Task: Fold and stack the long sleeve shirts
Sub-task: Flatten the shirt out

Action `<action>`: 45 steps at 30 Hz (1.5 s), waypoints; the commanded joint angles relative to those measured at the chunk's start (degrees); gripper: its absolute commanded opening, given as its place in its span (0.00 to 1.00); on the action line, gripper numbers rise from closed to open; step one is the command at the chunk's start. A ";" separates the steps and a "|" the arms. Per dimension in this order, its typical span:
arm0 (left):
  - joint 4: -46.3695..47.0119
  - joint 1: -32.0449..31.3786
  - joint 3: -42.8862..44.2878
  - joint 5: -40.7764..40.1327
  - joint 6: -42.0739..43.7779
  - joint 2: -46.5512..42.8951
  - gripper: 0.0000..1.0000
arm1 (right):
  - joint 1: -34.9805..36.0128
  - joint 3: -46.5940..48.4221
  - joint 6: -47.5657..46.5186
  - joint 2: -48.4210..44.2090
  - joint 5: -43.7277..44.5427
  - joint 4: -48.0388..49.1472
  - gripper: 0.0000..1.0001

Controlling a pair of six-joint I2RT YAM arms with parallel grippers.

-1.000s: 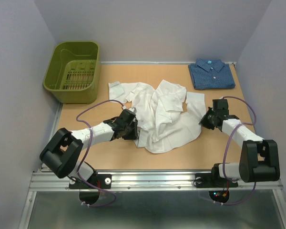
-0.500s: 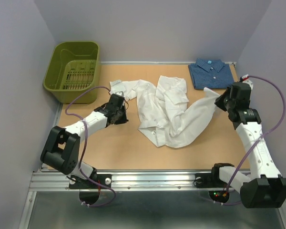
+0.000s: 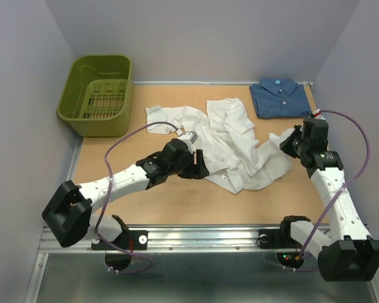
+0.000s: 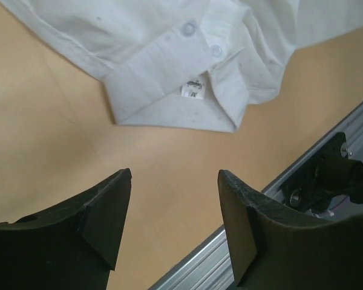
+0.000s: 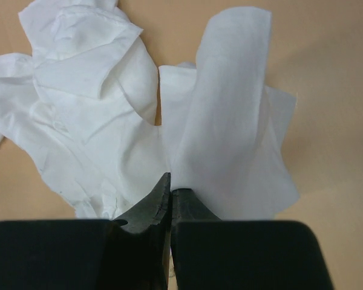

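Note:
The white shirt [image 3: 230, 144] lies crumpled across the middle of the table. The dark blue shirt [image 3: 280, 97] lies folded at the back right. My left gripper [image 3: 199, 165] is open and empty, just at the shirt's near left edge; in the left wrist view its fingers [image 4: 109, 208] hover over bare table below a cuff with buttons and a label [image 4: 193, 90]. My right gripper [image 3: 289, 142] is shut on a strip of the white shirt [image 5: 227, 115] and holds it lifted at the shirt's right side.
A green slotted basket [image 3: 98, 95] stands at the back left. The table's metal front rail [image 4: 314, 163] runs close by the left gripper. Purple walls close in the back and sides.
My left gripper has moved right and nearer, to the shirt's near left edge. My right gripper has gone up with the cloth, and the shirt has bunched up.

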 commanded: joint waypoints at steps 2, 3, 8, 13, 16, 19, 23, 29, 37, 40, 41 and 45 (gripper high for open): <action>6.81 -5.07 4.67 0.45 -4.45 9.37 0.71 | -0.17 -0.11 0.05 -0.92 -1.16 1.77 0.01; 7.42 -5.70 5.82 0.71 -4.80 11.15 0.71 | -0.17 -0.20 0.05 -0.92 -1.25 1.77 0.01; 8.92 -8.69 13.37 2.20 -6.04 22.21 0.69 | -0.17 -1.16 0.40 -1.10 -1.42 1.86 0.01; 10.77 -10.10 17.16 2.03 -7.53 27.77 0.65 | -0.26 -2.75 0.58 -1.80 -1.69 2.21 0.01; 11.12 -10.36 19.19 1.68 -7.80 30.23 0.64 | -0.17 -3.19 0.67 -1.71 -1.86 2.38 0.01; 11.12 -10.36 20.68 0.01 -8.67 32.26 0.61 | -0.17 -3.62 0.93 -1.80 -2.04 2.73 0.01; 10.68 -10.36 22.79 -0.87 -9.55 36.03 0.57 | -0.17 -4.24 1.11 -2.15 -1.78 2.91 0.01; 9.63 -10.19 23.85 -2.01 -10.78 37.97 0.46 | -0.17 -4.77 0.84 -2.94 -0.72 3.00 0.01; 10.68 -10.10 24.64 -2.71 -11.22 38.15 0.20 | -0.17 -5.12 0.76 -3.56 -0.72 3.00 0.01; 11.12 -9.75 24.38 -2.89 -11.22 37.54 0.00 | -0.17 -4.68 0.67 -4.08 -0.63 2.91 0.01; 11.12 -9.49 24.38 -2.89 -10.96 37.10 0.00 | -0.17 -4.68 0.49 -4.09 -0.55 3.00 0.01; 5.44 -5.46 24.72 -4.98 -6.51 31.24 0.00 | -0.26 1.53 -2.57 -3.04 0.86 2.83 0.01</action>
